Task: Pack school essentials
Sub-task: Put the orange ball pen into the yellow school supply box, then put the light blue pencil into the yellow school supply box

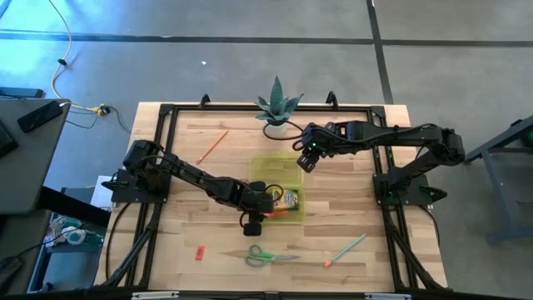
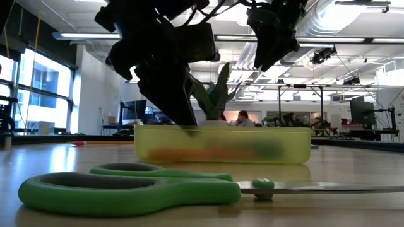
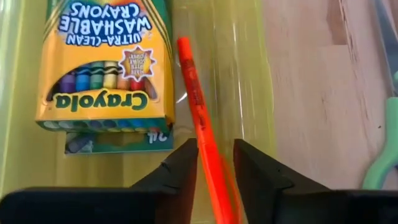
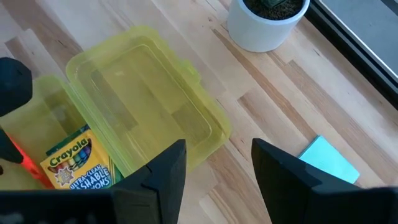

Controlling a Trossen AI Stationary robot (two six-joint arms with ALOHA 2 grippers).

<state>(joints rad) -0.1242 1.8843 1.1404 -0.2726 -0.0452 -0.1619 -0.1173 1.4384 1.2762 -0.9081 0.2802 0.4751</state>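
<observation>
Yellow-green case: open, mid-table; crayon box lies inside.
Left gripper: over the case's near edge, jaws parted astride the orange pen, barely gripping it, if at all.
Orange pen: in the case beside the crayons, long axis running straight out from the fingers.
Right gripper: open, empty, above the lid.

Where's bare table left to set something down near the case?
Bare wood lies between the orange pencil and the left arm, and between the red eraser and green scissors. Crowded: the yellow-green case, with both the left hand and right hand over it.
</observation>
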